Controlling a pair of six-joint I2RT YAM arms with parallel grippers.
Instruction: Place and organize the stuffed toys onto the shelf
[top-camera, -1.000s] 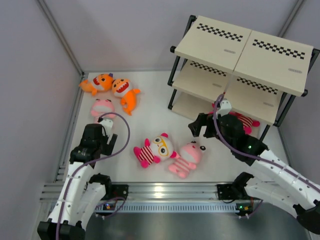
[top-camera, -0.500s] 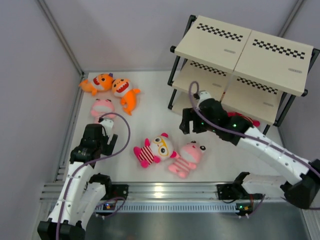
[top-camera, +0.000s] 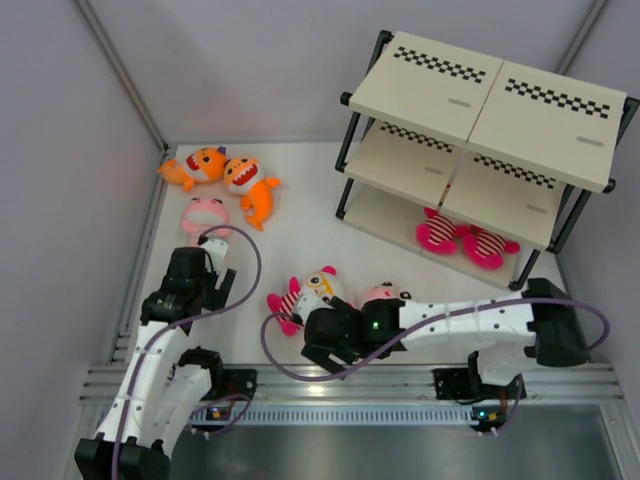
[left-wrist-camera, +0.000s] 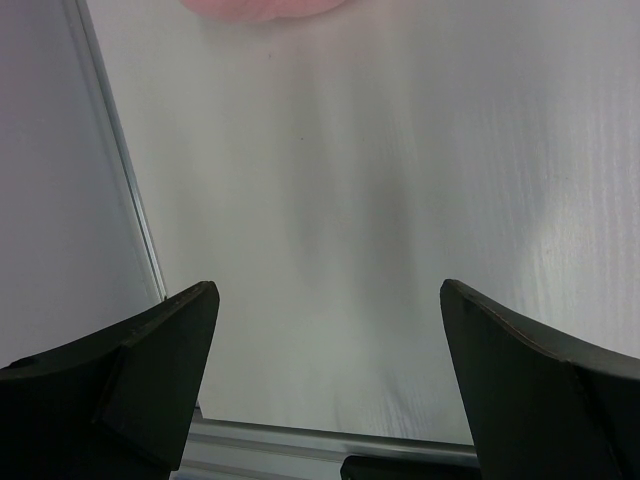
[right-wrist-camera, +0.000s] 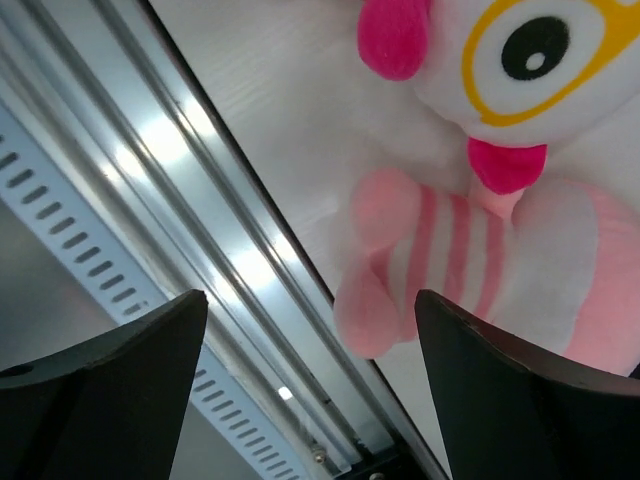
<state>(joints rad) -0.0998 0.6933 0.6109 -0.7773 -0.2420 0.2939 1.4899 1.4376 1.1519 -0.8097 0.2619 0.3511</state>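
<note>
Right tool (right-wrist-camera: 310, 300), fingers apart and gripping nothing, hung at the desk's (top-camera: 300, 230) near edge, just short of a pale pink striped toy (right-wrist-camera: 450, 260). Left tool (left-wrist-camera: 328, 290) gaped before another pink toy (left-wrist-camera: 265, 8). Two magenta striped toys (top-camera: 437, 232) lay on the shelf's (top-camera: 480, 90) bottom board.

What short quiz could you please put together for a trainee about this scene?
1. True or false: the right claw is gripping a toy.
2. How many stuffed toys can be seen on the bottom board of the shelf?
3. The left claw is: A) open and empty; B) shut on a shark; C) out of view.
Key: 1 false; 2 two; 3 A.
</note>
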